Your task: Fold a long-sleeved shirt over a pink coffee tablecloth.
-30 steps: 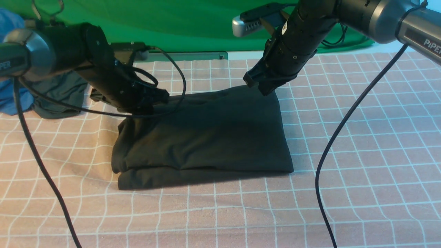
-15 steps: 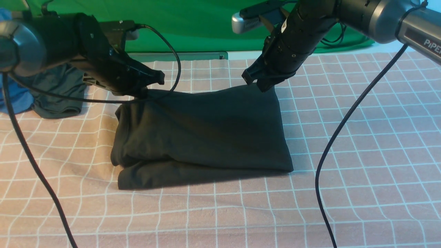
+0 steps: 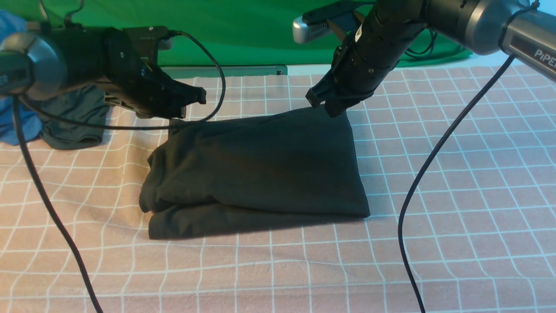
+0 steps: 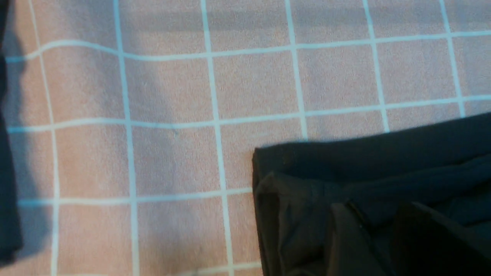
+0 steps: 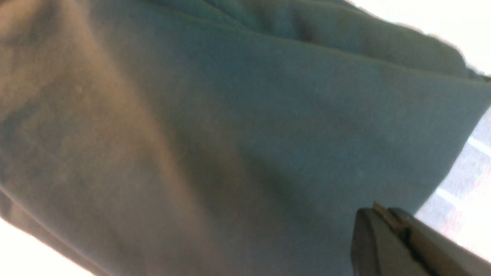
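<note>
Fingers of the right gripper (image 3: 329, 105) are pressed together, hovering above the far right corner of the long-sleeved shirt (image 3: 260, 169). Left gripper (image 3: 191, 102) hovers above the shirt's far left corner, fingers parted, holding nothing. Shirt lies folded on the pink coffee tablecloth (image 3: 456, 182).

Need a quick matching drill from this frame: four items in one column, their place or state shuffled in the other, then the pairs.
Column 1:
1. long-sleeved shirt
2. pink coffee tablecloth
3. dark grey garment
4. right gripper

Column 2:
A. bunched at the far left edge, beside a blue garment
B. jaws shut above the shirt's far right corner
C. folded into a rough rectangle mid-table
D. spread flat beneath everything, white grid

Pairs: 1-C, 2-D, 3-A, 4-B
</note>
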